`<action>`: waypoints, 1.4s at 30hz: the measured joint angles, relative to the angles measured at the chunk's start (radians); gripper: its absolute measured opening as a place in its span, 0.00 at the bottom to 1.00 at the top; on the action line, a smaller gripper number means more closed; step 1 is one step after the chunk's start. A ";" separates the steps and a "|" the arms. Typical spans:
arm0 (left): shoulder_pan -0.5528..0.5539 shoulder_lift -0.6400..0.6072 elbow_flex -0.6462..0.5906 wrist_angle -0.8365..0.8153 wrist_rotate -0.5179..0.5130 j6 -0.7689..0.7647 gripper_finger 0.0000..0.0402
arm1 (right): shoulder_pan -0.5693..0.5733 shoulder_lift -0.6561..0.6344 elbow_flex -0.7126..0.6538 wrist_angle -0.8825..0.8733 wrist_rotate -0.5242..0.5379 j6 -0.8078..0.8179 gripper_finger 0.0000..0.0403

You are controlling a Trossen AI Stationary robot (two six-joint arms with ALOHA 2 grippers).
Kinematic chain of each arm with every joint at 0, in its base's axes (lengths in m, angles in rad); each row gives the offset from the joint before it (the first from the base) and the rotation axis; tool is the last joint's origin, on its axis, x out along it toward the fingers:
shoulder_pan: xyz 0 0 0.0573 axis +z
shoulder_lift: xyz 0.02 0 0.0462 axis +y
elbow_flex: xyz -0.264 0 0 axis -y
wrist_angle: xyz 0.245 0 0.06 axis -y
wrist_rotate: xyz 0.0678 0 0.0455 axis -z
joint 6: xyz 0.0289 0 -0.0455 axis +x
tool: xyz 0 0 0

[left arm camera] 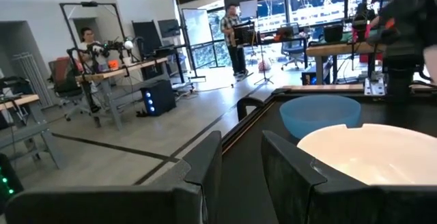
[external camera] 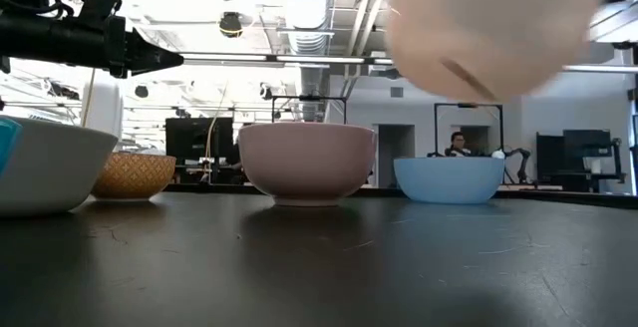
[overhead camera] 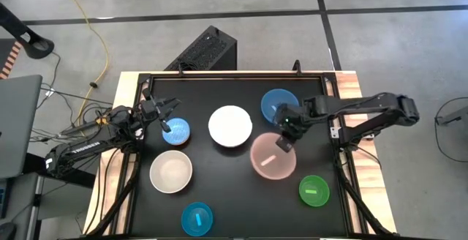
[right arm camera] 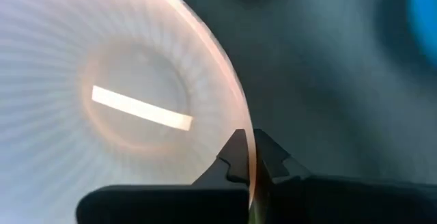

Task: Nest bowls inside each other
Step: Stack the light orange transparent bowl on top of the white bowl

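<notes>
My right gripper point(overhead camera: 284, 143) is shut on the pink bowl point(overhead camera: 273, 158), which hangs high above the table in the low view point(external camera: 488, 28). A pale sticker point(right arm camera: 140, 108) lies inside it. On the table rest the blue bowl point(overhead camera: 280, 105), the white bowl point(overhead camera: 230, 126), the cream bowl point(overhead camera: 171, 173), the small light-blue bowl point(overhead camera: 175, 132), the small cyan bowl point(overhead camera: 197, 219) and the small green bowl point(overhead camera: 314, 190), each on its base. My left gripper point(overhead camera: 170, 115) waits open above the light-blue bowl at the table's left. My right gripper pinches the pink bowl's rim point(right arm camera: 247, 157) on the side toward the blue bowl, one finger inside the bowl and one outside. The fingers slant down from above. The bowl is lifted clear of the table, its underside point(external camera: 478, 48) facing the low camera.
A raised black frame point(overhead camera: 219, 75) borders the dark table top. The blue bowl stands just beyond the held bowl and the white bowl to its left. Bare table point(overhead camera: 241, 196) lies between the cyan and green bowls. A person point(external camera: 459, 144) sits in the room behind.
</notes>
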 joint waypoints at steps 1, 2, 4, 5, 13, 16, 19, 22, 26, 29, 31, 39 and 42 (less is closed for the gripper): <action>0.000 0.000 0.000 0.000 0.000 0.000 0.23 | 0.000 0.013 0.042 0.000 0.030 -0.026 0.01; 0.000 0.000 0.000 0.000 0.000 -0.001 0.23 | -0.001 0.029 0.081 0.003 0.063 -0.055 0.01; 0.000 0.000 0.000 0.000 0.000 -0.002 0.23 | -0.007 0.069 0.161 0.009 0.109 -0.117 0.01; 0.000 0.000 0.000 0.000 0.000 -0.003 0.23 | -0.010 0.092 0.200 0.013 0.125 -0.150 0.01; 0.000 0.000 0.000 0.000 0.000 -0.010 0.23 | -0.069 0.382 0.497 0.020 0.214 -0.400 0.01; 0.000 0.000 0.000 0.000 0.000 -0.010 0.23 | -0.110 0.494 0.600 0.018 0.185 -0.459 0.01; 0.000 0.000 0.000 -0.001 0.000 -0.010 0.23 | -0.159 0.581 0.688 0.015 0.117 -0.482 0.01; 0.000 0.000 0.000 -0.006 0.000 -0.010 0.23 | -0.202 0.640 0.746 -0.008 0.071 -0.485 0.01; 0.000 0.000 0.000 -0.012 0.000 -0.007 0.23 | -0.247 0.679 0.773 -0.047 0.040 -0.490 0.01; 0.000 0.000 0.000 -0.023 0.000 0.010 0.23 | -0.268 0.686 0.773 -0.052 0.037 -0.490 0.01; 0.000 0.000 0.000 -0.029 -0.003 0.020 0.23 | -0.271 0.693 0.774 -0.037 0.034 -0.491 0.01; 0.000 0.000 0.000 -0.033 -0.031 0.027 0.23 | -0.261 0.695 0.746 -0.038 0.079 -0.508 0.01; 0.000 0.000 0.000 -0.033 -0.031 0.027 0.23 | -0.265 0.697 0.702 -0.026 0.086 -0.498 0.01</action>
